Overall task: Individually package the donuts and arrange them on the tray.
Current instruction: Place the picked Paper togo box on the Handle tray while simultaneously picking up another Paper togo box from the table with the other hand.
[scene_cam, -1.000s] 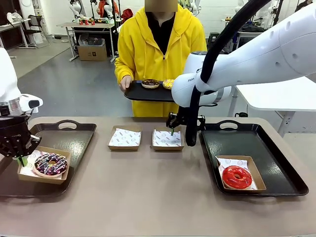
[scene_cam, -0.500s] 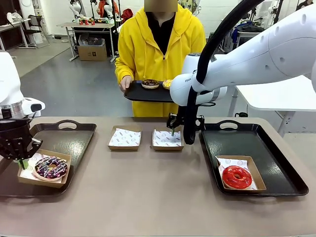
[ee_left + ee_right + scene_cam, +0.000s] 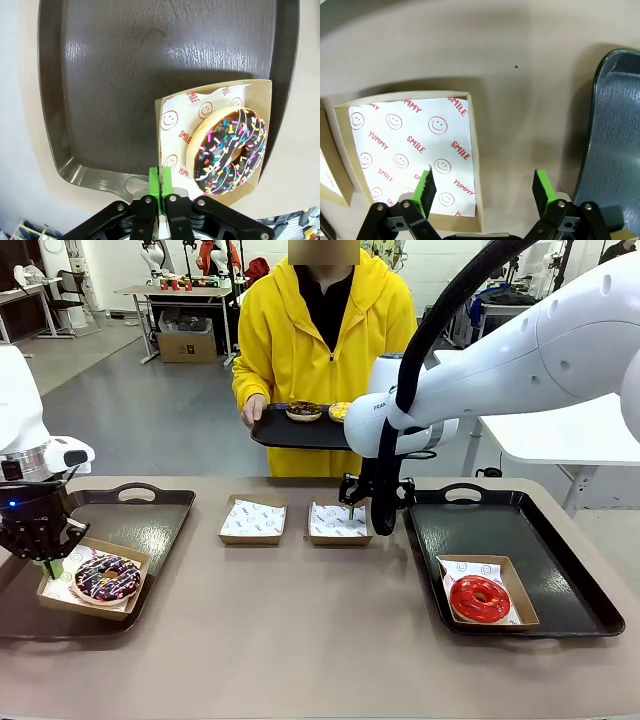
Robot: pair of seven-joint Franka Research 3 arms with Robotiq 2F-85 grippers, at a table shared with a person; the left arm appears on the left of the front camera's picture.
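Room: an open workshop with a grey floor and other work tables behind the person.
Table [image 3: 300,660]: a plain tan top.
Right arm [image 3: 520,350]: reaches across the middle and hides part of the person's tray.
Person [image 3: 300,330]: in a yellow hooded top at the far side, holding a small black tray [image 3: 285,432] with two donuts [image 3: 304,411] on it.
Left tray [image 3: 150,525]: dark, with handles, at the robot's left.
Right tray [image 3: 520,530]: its twin, at the robot's right.
Empty boxes [image 3: 252,520]: two paper-lined cardboard boxes side by side between the trays.
Red donut [image 3: 479,599]: sits in its own box [image 3: 524,608] on the right tray, near the front.
Sprinkled chocolate donut [image 3: 230,150]: lies in the gripped box [image 3: 175,107] at the left tray's front. The wrist view shows one box corner hanging past the tray rim.
Left pincer [image 3: 160,176]: pinched tight on that box's wall and its paper lining.
Right pincer [image 3: 483,187]: spread wide and holding nothing, low over the right-hand empty box. Its wrist view shows one finger above the printed paper and the other above bare table, straddling the box wall.
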